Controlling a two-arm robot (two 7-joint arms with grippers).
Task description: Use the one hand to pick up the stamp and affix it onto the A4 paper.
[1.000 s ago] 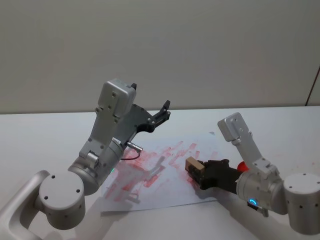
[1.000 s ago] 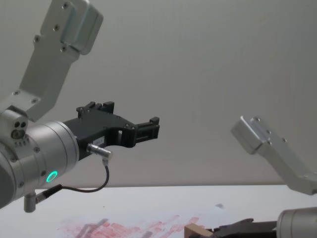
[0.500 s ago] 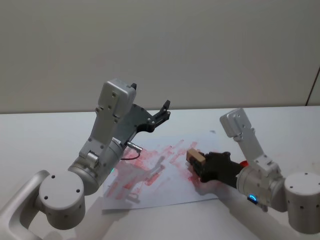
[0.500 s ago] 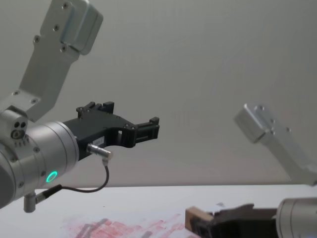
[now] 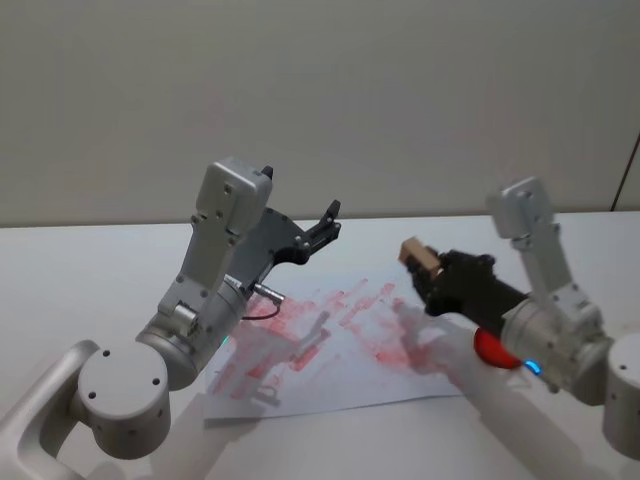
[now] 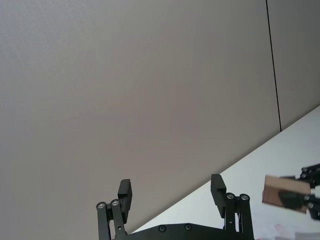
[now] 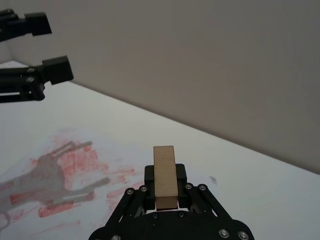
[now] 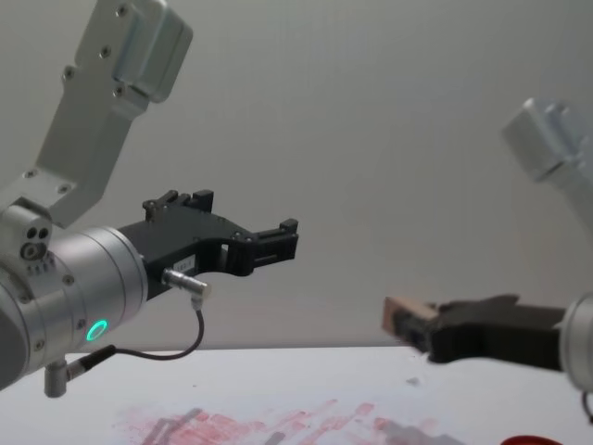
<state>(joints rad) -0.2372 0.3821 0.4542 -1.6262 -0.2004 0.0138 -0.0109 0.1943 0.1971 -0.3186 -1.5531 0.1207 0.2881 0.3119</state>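
Wooden stamp is riding clamped in the right claw, hovering over the A4 paper. Likely light and rigid, so gripping mid-sides is looking secure; left claw is idling raised, jaws apart.

You have the stamp, a small block of pale tan wood, pinched in the right gripper and held in the air over the far right edge of the A4 paper, a flat white sheet smeared with red-pink prints.
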